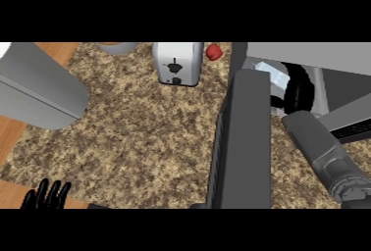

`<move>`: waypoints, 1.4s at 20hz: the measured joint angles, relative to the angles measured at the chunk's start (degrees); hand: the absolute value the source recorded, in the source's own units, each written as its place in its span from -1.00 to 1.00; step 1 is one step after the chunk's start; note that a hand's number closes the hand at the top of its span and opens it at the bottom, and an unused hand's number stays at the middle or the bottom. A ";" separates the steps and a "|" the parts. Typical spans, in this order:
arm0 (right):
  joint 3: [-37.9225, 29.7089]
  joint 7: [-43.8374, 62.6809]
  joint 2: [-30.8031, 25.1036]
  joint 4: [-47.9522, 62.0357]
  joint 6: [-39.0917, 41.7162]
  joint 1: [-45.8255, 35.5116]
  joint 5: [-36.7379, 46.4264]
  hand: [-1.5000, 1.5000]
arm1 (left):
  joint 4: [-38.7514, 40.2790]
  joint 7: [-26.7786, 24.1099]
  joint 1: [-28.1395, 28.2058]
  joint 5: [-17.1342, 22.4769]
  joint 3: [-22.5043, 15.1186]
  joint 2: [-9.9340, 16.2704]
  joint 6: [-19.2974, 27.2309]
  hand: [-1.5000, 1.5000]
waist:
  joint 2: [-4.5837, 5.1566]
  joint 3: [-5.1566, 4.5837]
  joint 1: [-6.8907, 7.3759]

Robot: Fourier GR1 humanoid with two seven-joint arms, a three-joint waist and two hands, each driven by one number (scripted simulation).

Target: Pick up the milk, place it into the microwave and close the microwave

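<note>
The right hand (296, 90) is inside the microwave (311, 54), beside the milk (272, 73); whether its fingers grasp anything cannot be told. Left of the microwave door (243, 142), the left hand (47, 195) rests with fingers straight.

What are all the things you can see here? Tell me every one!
Counter: one, speckled brown, fills the middle of the view.
Toaster: one, silver, at the counter's back.
Red thing: one, small, just right of the toaster; too small to name.
Grey round thing: one, cut off by the top edge, left of the toaster.
Microwave: one, grey, at right, standing open.
Microwave door: one, dark grey, swung out toward the viewer.
Milk: one, pale carton, inside the microwave.
Left hand: black, open, resting at lower left.
Right hand: black, reaching into the microwave; fingers hidden.
</note>
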 measured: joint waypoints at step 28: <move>-9.14 -15.63 9.02 -6.91 31.68 4.24 -9.78 -1.00 | 0.30 -1.96 1.64 -0.80 0.16 -0.25 -0.78 -1.00 | -2.23 0.14 -5.33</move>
